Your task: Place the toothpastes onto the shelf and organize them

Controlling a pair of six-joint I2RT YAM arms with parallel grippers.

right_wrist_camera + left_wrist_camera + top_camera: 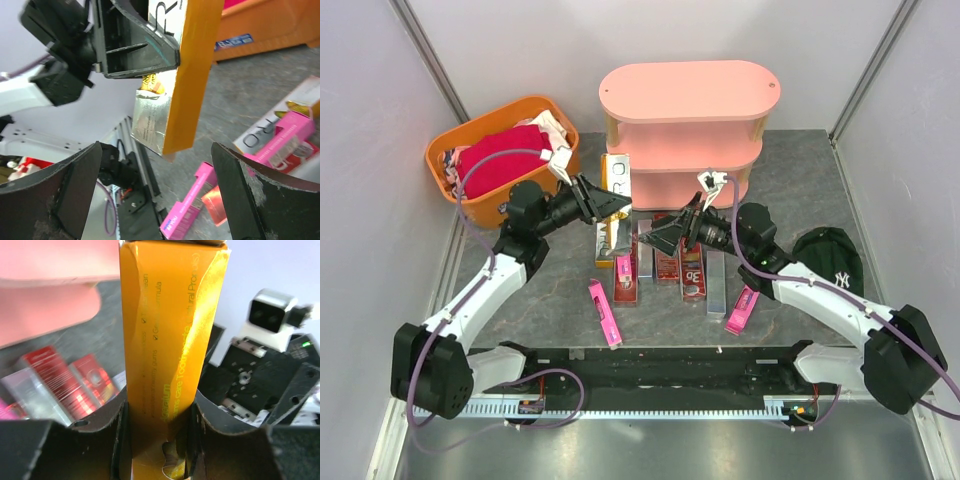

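My left gripper point(610, 203) is shut on a yellow-gold toothpaste carton point(616, 172), held lifted in front of the pink shelf point(685, 120). In the left wrist view the carton point(170, 340) stands clamped between both fingers point(100, 445). My right gripper point(660, 235) is open just right of it. In the right wrist view the carton's lower end point(190, 75) hangs above and between the wide-open jaws, touching neither. Several more toothpastes lie flat on the table: dark red point(692, 270), silver point(715, 285) and pink ones point(605, 312), point(742, 310).
An orange basket point(500, 150) with red cloth stands at the back left, close to my left arm. A black cap point(830, 255) lies at the right beside my right arm. The shelf's top tier point(690, 90) carries nothing.
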